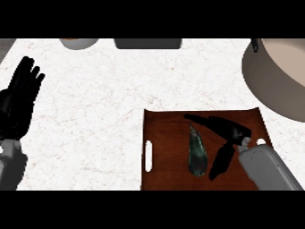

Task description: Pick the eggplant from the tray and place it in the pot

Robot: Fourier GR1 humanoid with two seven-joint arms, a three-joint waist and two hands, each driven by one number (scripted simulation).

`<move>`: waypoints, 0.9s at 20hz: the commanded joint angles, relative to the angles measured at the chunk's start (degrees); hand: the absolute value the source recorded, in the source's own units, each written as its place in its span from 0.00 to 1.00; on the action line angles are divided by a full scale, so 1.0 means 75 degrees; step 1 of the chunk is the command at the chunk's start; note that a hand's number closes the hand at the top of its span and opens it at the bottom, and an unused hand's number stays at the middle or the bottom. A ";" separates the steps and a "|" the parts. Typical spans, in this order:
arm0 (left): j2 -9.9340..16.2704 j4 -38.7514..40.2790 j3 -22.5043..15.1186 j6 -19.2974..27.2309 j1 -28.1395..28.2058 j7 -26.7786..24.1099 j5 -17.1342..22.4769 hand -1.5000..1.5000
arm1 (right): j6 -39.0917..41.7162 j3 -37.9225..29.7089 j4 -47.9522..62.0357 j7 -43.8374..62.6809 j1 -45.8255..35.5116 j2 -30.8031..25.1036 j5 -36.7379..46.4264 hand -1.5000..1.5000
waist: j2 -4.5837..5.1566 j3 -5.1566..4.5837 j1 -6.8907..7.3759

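On the brown tray (164, 147) at five o'clock lies the dark green eggplant (196, 154), lengthwise, just to the nine o'clock side of the right hand (226, 130). That hand hovers beside it, fingers spread, holding nothing. Up at two o'clock sits the pot (280, 80). Over at nine o'clock the left hand (13, 107) rests open, fingers up.
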 commanded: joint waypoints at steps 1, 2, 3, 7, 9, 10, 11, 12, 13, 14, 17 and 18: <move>-0.0178 0.0310 0.0071 -0.0045 -0.0330 -0.0046 -0.0347 0.50 | 0.0101 -0.0077 -0.0018 0.0218 -0.0025 0.0336 0.0425 0.00 | 0.0002 0.0000 -0.0014; -0.0437 0.0122 -0.0107 0.0049 -0.0059 -0.0127 -0.0389 0.50 | -0.0267 -0.0085 0.0748 -0.0200 -0.0242 0.0534 0.0685 0.00 | 0.0006 0.0001 0.0009; -0.0403 -0.0132 0.0029 -0.0015 0.0104 0.0064 -0.0384 0.50 | -0.0013 -0.0213 0.0357 -0.0213 0.0007 0.0296 0.0745 0.00 | 0.0000 0.0000 0.0001; -0.0274 0.0715 0.0431 -0.0452 -0.0238 -0.0510 -0.0229 0.50 | 0.0034 -0.0520 0.1233 -0.0591 -0.0605 0.0353 0.0903 0.00 | 0.0011 0.0000 0.0007; -0.0538 -0.0175 0.0014 -0.0078 0.0115 -0.0065 -0.0549 0.50 | -0.0607 -0.0084 0.1023 -0.1013 0.0381 0.0519 0.1261 0.00 | 0.0002 0.0002 0.0002; -0.0055 0.0143 0.0534 -0.0750 0.0241 -0.0264 -0.0063 0.50 | -0.0112 -0.0337 0.1645 -0.1001 -0.0541 0.0462 0.1141 0.00 | 0.0012 0.0001 0.0043; -0.0495 -0.0496 0.0124 -0.0093 0.0327 0.0136 -0.0435 0.50 | -0.0527 0.0193 0.1151 -0.1376 -0.0153 0.0529 0.1584 1.00 | 0.0001 0.0003 0.0041; -0.0578 0.0305 0.0103 -0.0185 0.0048 -0.0393 -0.0521 0.50 | -0.0362 0.0462 0.0752 -0.1436 0.0051 0.0531 0.1600 1.00 | 0.0008 0.0000 -0.0011; -0.0604 -0.0051 0.0034 -0.0104 0.0083 -0.0026 -0.0527 0.50 | -0.0563 0.0149 0.1729 -0.2224 -0.0568 0.0301 0.1715 1.00 | 0.0020 0.0005 0.0060; -0.0481 -0.0473 0.0134 -0.0213 0.0320 0.0209 -0.0435 0.50 | -0.0485 0.0297 0.0826 -0.1975 0.0046 0.0266 0.1752 1.00 | -0.0004 0.0002 0.0015; -0.0317 0.0136 0.0422 -0.0349 -0.0168 0.0055 -0.0499 0.50 | -0.0727 0.0092 0.1298 -0.2462 -0.0011 0.0265 0.1945 1.00 | 0.0006 0.0001 0.0001; -0.0722 0.0582 0.0117 -0.0183 -0.0307 -0.0325 -0.0622 0.50 | -0.0924 0.0354 0.1551 -0.1678 -0.0375 0.1130 0.2031 1.00 | 0.0020 0.0000 0.0006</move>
